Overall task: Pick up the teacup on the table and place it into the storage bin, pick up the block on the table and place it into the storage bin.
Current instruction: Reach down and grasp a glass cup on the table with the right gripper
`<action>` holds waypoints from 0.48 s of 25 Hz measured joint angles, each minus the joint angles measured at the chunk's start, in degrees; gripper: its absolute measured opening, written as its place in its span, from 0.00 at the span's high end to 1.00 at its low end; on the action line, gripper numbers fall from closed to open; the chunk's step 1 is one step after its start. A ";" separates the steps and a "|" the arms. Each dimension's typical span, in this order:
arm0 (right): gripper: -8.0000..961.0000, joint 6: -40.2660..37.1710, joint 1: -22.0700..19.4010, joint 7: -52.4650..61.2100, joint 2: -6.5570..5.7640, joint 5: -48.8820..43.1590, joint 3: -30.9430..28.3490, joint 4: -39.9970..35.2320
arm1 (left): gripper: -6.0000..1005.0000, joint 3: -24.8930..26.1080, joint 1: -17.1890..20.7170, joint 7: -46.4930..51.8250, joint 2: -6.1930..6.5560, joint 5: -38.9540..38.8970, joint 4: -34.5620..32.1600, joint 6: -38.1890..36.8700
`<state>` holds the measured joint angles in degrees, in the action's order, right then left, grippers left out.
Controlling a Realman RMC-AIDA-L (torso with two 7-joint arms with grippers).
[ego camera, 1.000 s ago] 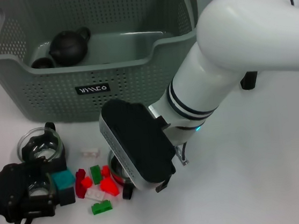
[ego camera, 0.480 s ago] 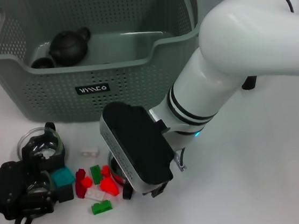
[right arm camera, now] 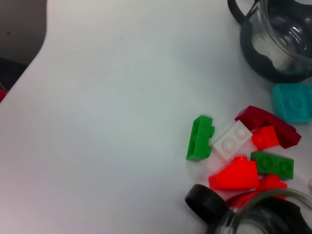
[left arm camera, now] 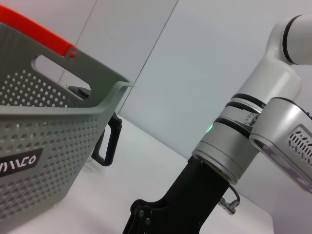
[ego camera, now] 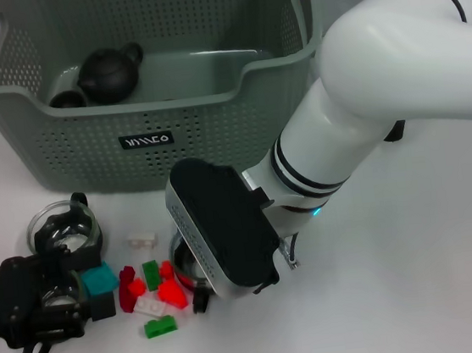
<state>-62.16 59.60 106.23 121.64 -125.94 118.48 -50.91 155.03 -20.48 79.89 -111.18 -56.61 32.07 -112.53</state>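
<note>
Centre right gripper [ego camera: 222, 242] (grip state can't tell, hidden under wrist) on glass teacup [ego camera: 179, 261] just before bin [ego camera: 213, 128] label, clear of blocks [ego camera: 157, 292] touching it, lift straight; left gripper [ego camera: 49, 293] idle, likewise unclear.

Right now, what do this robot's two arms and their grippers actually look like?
The right arm is thick, glossy white tubing with black rings at the joints and a small green light near the wrist; it ends in a silver-sided block with a black face and a thin cable. The left gripper is all matte black, an open pair of jointed fingers with blocky tips.
</note>
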 joint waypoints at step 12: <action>0.66 0.03 -0.10 -0.34 0.09 1.20 0.03 0.75 | 0.06 0.00 0.08 0.00 -0.09 0.02 0.01 0.18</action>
<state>-62.13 59.50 105.90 121.72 -124.74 118.50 -50.16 155.04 -20.40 79.89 -111.27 -56.58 32.08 -112.35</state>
